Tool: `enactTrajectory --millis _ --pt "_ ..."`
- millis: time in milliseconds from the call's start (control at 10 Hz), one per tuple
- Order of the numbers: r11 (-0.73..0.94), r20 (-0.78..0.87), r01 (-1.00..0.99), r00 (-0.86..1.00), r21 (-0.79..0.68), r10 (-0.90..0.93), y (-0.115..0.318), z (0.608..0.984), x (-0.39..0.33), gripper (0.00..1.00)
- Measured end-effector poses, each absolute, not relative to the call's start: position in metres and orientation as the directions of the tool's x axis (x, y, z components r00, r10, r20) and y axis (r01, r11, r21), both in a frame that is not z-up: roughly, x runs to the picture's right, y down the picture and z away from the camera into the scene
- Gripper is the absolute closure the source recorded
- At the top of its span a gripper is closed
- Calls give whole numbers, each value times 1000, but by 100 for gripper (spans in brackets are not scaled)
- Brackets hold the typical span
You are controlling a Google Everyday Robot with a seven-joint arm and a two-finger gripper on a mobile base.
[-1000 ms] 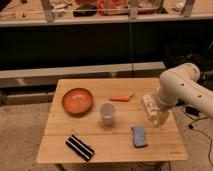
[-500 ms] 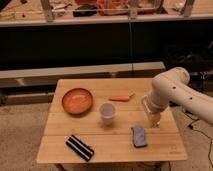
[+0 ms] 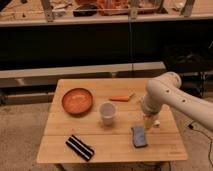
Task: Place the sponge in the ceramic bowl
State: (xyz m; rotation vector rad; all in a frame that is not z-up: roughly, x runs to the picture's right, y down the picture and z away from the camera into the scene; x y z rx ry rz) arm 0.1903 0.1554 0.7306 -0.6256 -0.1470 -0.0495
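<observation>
The blue sponge (image 3: pixel 139 136) lies flat on the wooden table (image 3: pixel 112 150), near its front right. The orange-brown ceramic bowl (image 3: pixel 77 100) sits at the table's left, holding nothing. My gripper (image 3: pixel 149 122) hangs from the white arm just above and slightly right of the sponge's far end, pointing down at it.
A translucent white cup (image 3: pixel 107 112) stands in the middle between bowl and sponge. A black-and-white striped block (image 3: pixel 80 147) lies at the front left. A flat orange piece (image 3: pixel 121 98) lies at the back, right of the bowl. Dark shelving runs behind the table.
The arm has swung left and down, bringing the gripper from the table's right edge to just above the sponge. The objects on the table have not moved.
</observation>
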Motion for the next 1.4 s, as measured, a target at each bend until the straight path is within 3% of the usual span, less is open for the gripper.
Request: enactTrajectory --millis 1400 --pt "742 275 282 952 -609 -136 232 768 184 20"
